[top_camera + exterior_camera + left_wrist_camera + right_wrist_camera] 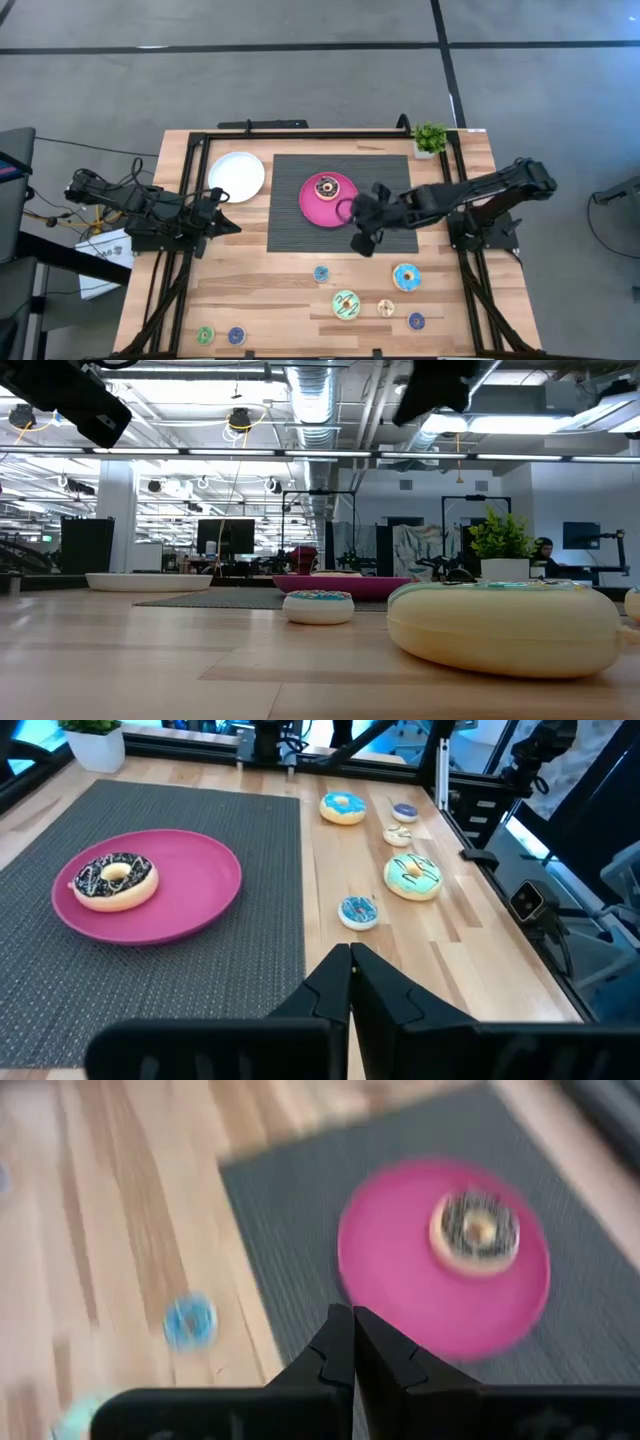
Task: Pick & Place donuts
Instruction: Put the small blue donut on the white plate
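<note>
A chocolate-iced donut (326, 187) (115, 880) lies on the pink plate (313, 210) on the dark mat (290, 225). On the wood nearer the front lie a light blue donut (406, 277) (343, 807), a pale green donut (346, 304) (413, 876) (505, 625) and several tiny donuts, among them a blue one (321, 273) (358, 911) (189, 1321) and a cream one (385, 308). My right gripper (360, 244) (352, 1312) is shut and hangs above the mat's near edge beside the pink plate. My left gripper (230, 225) (350, 950) is shut, near the table's left side, left of the mat.
A white plate (237, 176) (148, 581) sits at the far left next to the mat. A small potted plant (430, 138) (503, 545) stands at the far right corner. Black frame rails (185, 190) run along the table's left, right and far edges.
</note>
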`<control>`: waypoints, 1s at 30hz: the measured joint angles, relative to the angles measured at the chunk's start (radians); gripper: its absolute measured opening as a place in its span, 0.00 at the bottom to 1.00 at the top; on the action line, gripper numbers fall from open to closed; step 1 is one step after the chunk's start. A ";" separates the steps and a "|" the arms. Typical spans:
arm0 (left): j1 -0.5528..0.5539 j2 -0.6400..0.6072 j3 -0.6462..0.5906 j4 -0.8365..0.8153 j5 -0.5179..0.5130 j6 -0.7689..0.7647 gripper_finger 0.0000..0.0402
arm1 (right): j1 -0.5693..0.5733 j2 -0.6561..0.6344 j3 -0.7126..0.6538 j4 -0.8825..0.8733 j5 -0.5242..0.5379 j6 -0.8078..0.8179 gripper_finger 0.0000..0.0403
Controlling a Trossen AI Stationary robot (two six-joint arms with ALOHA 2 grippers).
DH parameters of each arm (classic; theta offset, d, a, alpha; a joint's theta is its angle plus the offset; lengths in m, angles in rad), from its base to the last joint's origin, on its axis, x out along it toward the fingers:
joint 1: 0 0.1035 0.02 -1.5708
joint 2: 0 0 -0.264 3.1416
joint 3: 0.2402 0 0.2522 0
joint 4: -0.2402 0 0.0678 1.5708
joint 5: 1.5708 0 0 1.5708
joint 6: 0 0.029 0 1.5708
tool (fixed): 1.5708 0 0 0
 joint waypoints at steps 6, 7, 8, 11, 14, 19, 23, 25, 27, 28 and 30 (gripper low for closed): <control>0.000 0.000 0.000 0.016 -0.024 0.011 0.00 | 0.071 0.019 -0.030 -0.184 -0.067 0.093 0.00; 0.000 0.004 0.000 0.028 -0.042 0.023 0.00 | 0.081 0.018 -0.040 -0.193 -0.075 0.105 0.00; 0.000 0.010 0.000 0.044 -0.052 0.029 0.00 | 0.088 0.012 -0.056 -0.198 -0.086 0.116 0.00; 0.000 0.058 0.001 0.107 -0.052 0.040 0.00 | 0.100 -0.017 -0.119 -0.221 -0.160 0.141 0.00; 0.000 0.165 0.010 0.152 -0.053 0.042 0.00 | 0.102 -0.047 -0.214 -0.255 -0.241 0.172 0.00; 0.000 0.443 0.085 0.228 -0.056 0.044 0.00 | 0.142 -0.126 -0.368 -0.222 -0.300 0.207 0.00; 0.000 0.686 0.216 0.215 -0.078 0.052 0.00 | 0.174 -0.225 -0.469 -0.190 -0.304 0.213 0.00; 0.000 0.802 0.296 0.193 -0.080 0.063 0.00 | 0.186 -0.279 -0.505 -0.184 -0.291 0.219 0.00; 0.000 0.908 0.390 0.158 -0.078 0.077 0.00 | 0.195 -0.335 -0.543 -0.190 -0.274 0.238 0.00; 0.000 0.959 0.440 0.125 -0.075 0.083 0.00 | 0.196 -0.360 -0.556 -0.194 -0.266 0.245 0.00; 0.000 1.061 0.539 0.049 -0.072 0.099 0.00 | 0.200 -0.409 -0.577 -0.183 -0.243 0.246 0.00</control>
